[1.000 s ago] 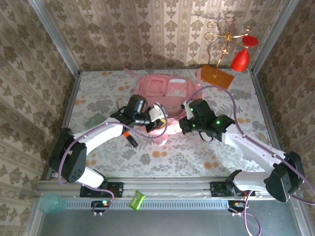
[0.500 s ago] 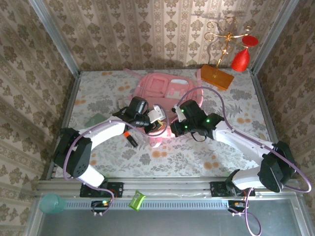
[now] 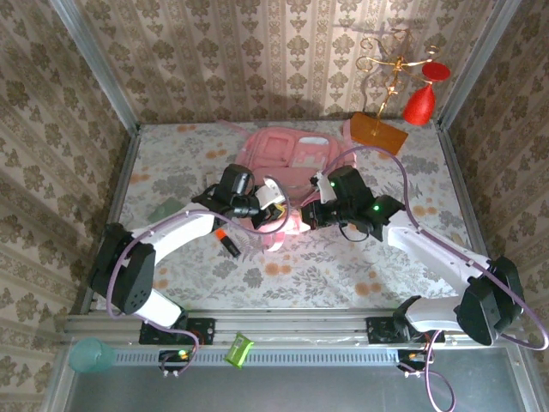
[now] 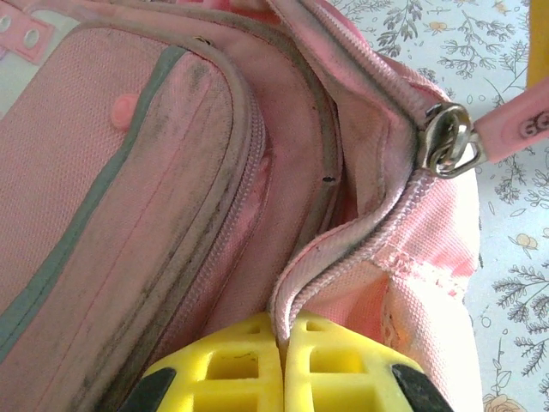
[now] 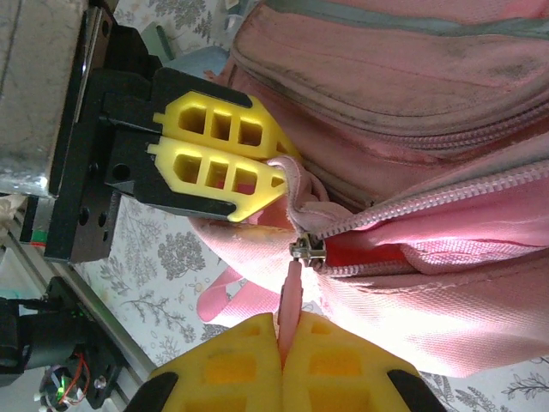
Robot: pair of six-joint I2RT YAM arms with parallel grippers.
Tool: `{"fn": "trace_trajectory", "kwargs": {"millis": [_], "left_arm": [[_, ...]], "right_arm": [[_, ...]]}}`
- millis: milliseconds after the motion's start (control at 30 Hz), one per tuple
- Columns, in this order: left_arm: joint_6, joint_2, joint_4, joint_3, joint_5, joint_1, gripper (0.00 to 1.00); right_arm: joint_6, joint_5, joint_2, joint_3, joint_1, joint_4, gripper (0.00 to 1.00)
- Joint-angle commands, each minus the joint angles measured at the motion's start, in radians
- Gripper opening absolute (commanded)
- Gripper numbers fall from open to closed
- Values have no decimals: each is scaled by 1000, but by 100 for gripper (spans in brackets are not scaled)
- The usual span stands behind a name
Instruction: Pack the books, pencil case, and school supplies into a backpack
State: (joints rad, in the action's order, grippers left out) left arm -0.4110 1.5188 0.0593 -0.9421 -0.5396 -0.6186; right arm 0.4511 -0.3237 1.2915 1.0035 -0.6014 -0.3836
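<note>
A soft pink backpack (image 3: 283, 154), its grey-trimmed seams and zips dark with grime, lies in the middle of the floral table (image 3: 171, 163). Its top reaches toward the far edge and its near end is gathered between the two arms. The left pincer (image 4: 284, 371) is pressed together on a fold of pink fabric at the lip of a zip pocket. The right pincer (image 5: 281, 359) pinches the flat pink pull tab (image 5: 292, 296) hanging from the metal slider (image 5: 307, 251). Beside that slider the zip is parted and shows a slit of brighter lining. The two pincers sit close together over the pack's near end, their yellow fingers almost meeting.

A short black-and-orange pen (image 3: 227, 241) lies on the table just under the left forearm, between the pack and the near edge. An orange stand base (image 3: 377, 133) occupies the far right corner, just beside the pack's shoulder. Open patterned surface runs along the left edge, the right edge and the strip before the near edge. Wallpapered walls (image 3: 257, 60) close in tightly on the far, left and right sides.
</note>
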Motion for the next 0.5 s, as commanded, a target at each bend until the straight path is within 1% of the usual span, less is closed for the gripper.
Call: {"fn": "trace_trajectory", "kwargs": {"millis": [0,67,133,200,267,367,400,467], "left_arm": [[31,-10,-118,11,-50,24,0],[60,-34,-181,32,-151,30,0],[117,-58,-262,47,-238,46,0],[170,-80,-327,57,-294,63,0],[180,-104,-329,57,-299,76,0],[172,-136,-305,65,-266,106,0],[165,-143,-301,74,-241,115,0],[148,-156,-286,89,-199,128,0]], "right_arm": [[-3,-171,2,104,-77,65,0],[-32,-111,48,156,-106,6,0],[-54,-43,88,197,-128,-54,0],[-69,25,114,217,-135,-104,0],[-80,102,113,221,-131,-145,0],[-128,274,57,242,-126,-257,0],[-138,324,35,243,-120,-283,0],[-141,379,-7,239,-89,-319,0]]}}
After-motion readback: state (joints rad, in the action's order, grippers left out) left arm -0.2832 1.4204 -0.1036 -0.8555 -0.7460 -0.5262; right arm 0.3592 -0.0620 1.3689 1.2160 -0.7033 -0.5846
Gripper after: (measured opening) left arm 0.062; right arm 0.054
